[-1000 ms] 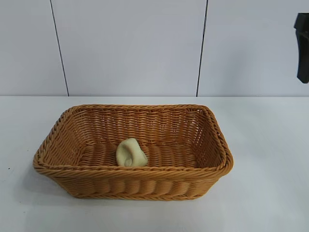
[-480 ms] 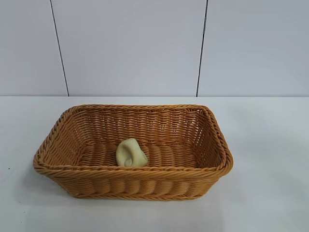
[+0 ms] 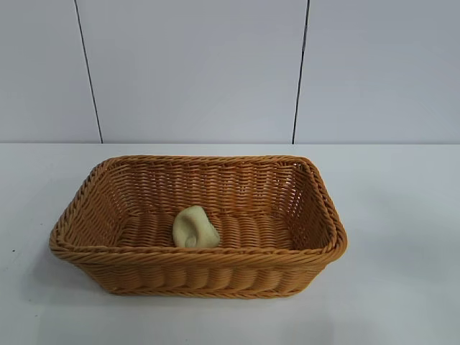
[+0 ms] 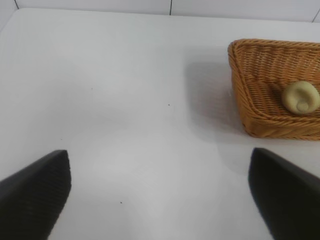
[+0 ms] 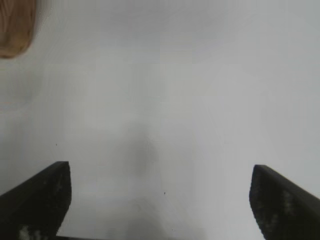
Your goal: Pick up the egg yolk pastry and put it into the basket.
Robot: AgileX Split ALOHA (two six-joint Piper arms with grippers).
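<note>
The egg yolk pastry [image 3: 195,228], a small pale cream-yellow lump with a dimple, lies inside the orange-brown wicker basket [image 3: 108,169] near its front wall. It also shows in the left wrist view [image 4: 300,97] inside the basket [image 4: 247,75]. My left gripper [image 4: 160,192] is open and empty over bare table, well apart from the basket. My right gripper [image 5: 160,195] is open and empty over bare table; a corner of the basket [image 5: 15,25] shows at the edge of its view. Neither gripper shows in the exterior view.
The basket stands on a white table [image 3: 402,215] in front of a white panelled wall [image 3: 194,72] with dark seams. Nothing else stands on the table.
A dark part of the right arm at the exterior view's upper right edge one second ago has left the view. The basket and pastry have not moved.
</note>
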